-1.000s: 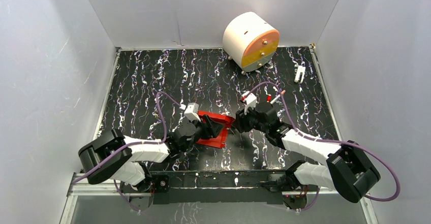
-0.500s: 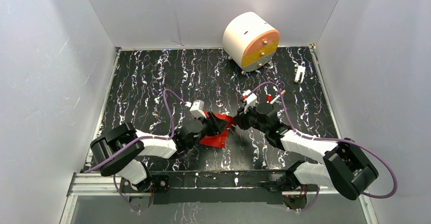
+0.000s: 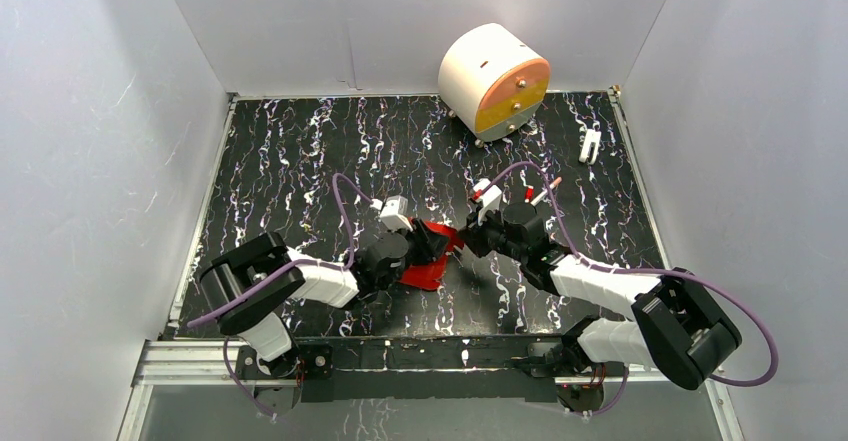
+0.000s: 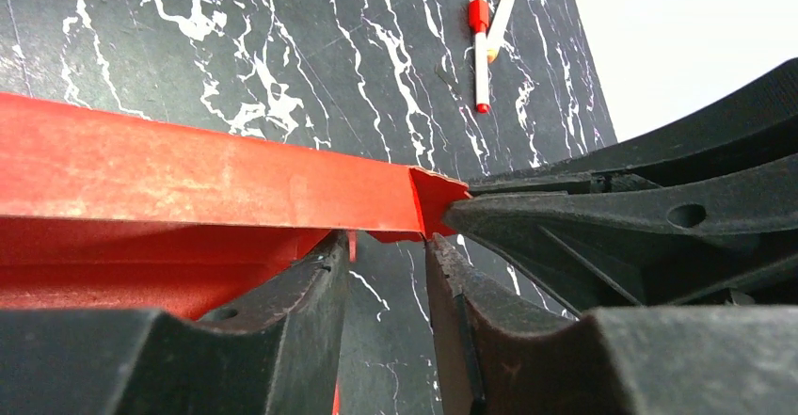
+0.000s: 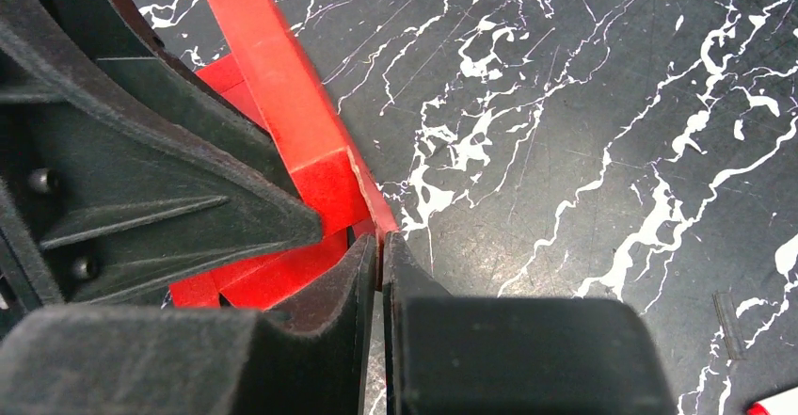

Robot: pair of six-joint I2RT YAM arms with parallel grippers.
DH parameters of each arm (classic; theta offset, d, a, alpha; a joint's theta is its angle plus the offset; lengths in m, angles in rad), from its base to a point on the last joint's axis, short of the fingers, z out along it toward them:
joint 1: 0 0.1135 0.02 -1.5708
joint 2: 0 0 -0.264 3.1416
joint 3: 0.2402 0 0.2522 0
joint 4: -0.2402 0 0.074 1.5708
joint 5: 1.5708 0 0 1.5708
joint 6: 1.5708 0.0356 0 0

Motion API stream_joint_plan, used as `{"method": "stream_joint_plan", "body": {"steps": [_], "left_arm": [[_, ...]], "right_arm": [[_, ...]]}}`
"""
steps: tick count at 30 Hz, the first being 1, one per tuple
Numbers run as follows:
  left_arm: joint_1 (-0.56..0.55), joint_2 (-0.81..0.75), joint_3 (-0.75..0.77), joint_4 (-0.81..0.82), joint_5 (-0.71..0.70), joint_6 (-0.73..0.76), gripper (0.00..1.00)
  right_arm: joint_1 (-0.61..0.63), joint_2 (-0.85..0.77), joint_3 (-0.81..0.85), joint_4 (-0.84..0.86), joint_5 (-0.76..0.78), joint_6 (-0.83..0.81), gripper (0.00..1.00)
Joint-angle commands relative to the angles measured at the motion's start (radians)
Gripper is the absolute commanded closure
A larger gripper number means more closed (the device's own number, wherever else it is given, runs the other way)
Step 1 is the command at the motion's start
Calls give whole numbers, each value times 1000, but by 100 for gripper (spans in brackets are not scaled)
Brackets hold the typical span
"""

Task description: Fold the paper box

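Mid-fold: the paper box (image 3: 424,275) lies near the middle of the table (image 3: 300,151), between the arms. The right gripper (image 5: 379,244) pinches its right corner. The left gripper (image 4: 381,260) has its jaws slightly spread beside the raised wall (holding nothing, it seems). Next, likely: seize that wall and crease it.

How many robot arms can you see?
2. The left black-and-white robot arm reaches from the near left, the right black-and-white robot arm from the near right; both meet at the bright red card paper box.
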Motion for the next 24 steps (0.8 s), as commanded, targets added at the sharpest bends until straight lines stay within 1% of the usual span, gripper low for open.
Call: {"method": "stream_joint_plan", "body": {"steps": [1,6,8,18,20,24], "left_arm": [[-6,14,38,64,-75,50,68],[-6,32,45,104,-82,92,72],[-6,34,41,114,-84,98,73],[-6,29,37,133,-71,110,67],[-6,34,37,134,-77,118,69],[-6,48,35,135,-88,135,75]], "right_arm": [[-3,4,0,66,-28,-9,86],[-4,20,4,73,-35,-11,88],[-2,18,4,70,-32,-13,88],[4,12,-4,80,-31,-35,90],[6,8,-4,83,-28,-36,90],[14,1,-3,83,-21,-40,90]]}}
